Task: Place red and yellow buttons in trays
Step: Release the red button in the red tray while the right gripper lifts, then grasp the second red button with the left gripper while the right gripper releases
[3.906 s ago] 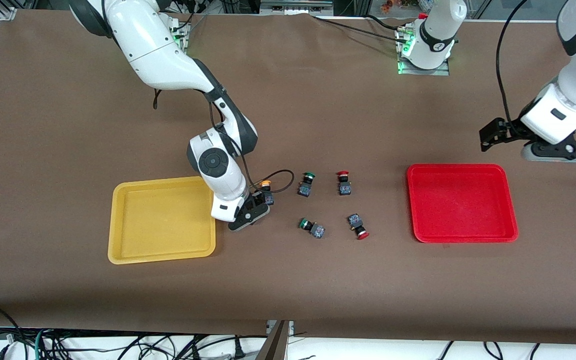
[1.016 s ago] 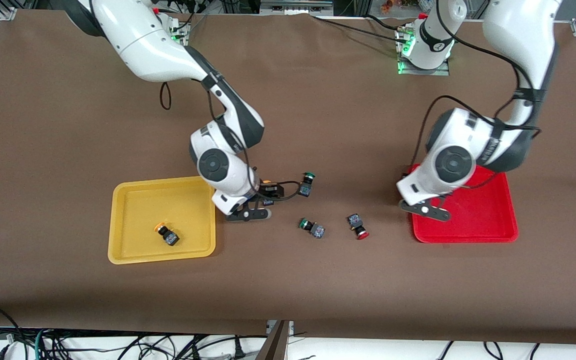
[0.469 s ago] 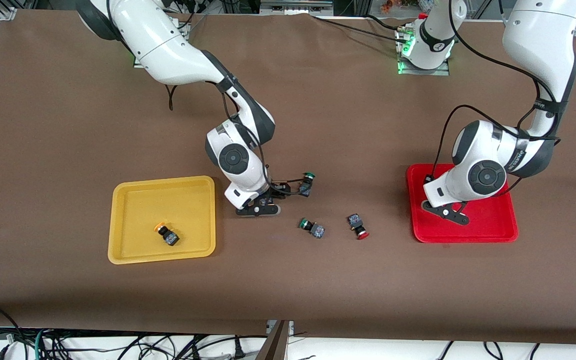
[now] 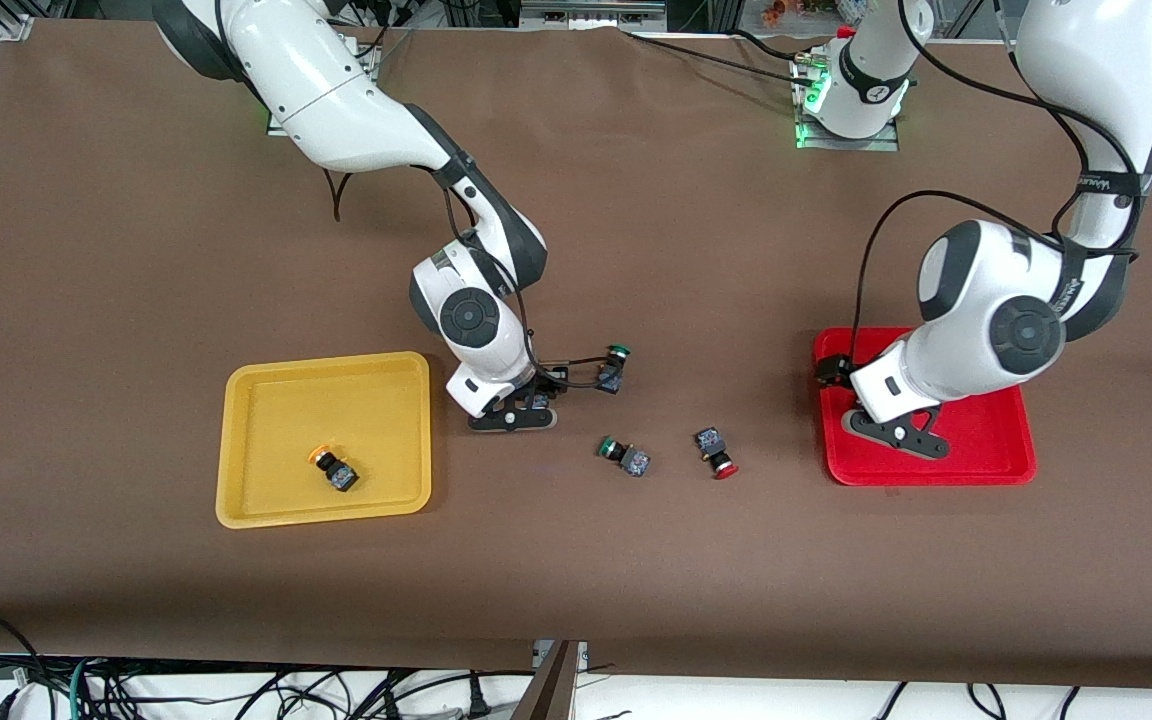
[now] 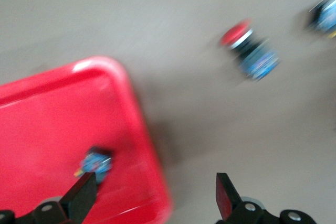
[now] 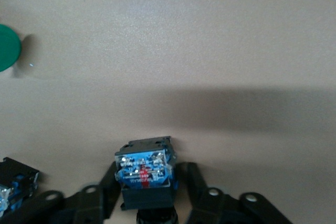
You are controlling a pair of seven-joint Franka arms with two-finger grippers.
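A yellow tray (image 4: 241, 440) lies toward the right arm's end of the table, with a yellow-capped button (image 4: 333, 468) lying in it. Beside that tray the right gripper (image 4: 516, 412) is closing on a button (image 6: 144, 172) whose cap is hidden. Two green-capped switches (image 4: 613, 366) (image 4: 625, 455) and a red-capped button (image 4: 715, 451) lie on the table between the trays. The left gripper (image 4: 894, 432) is held open over the red tray (image 4: 996, 462), where a button (image 5: 96, 163) lies.

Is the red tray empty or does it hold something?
Not empty: the red tray holds one button, below the open left gripper.
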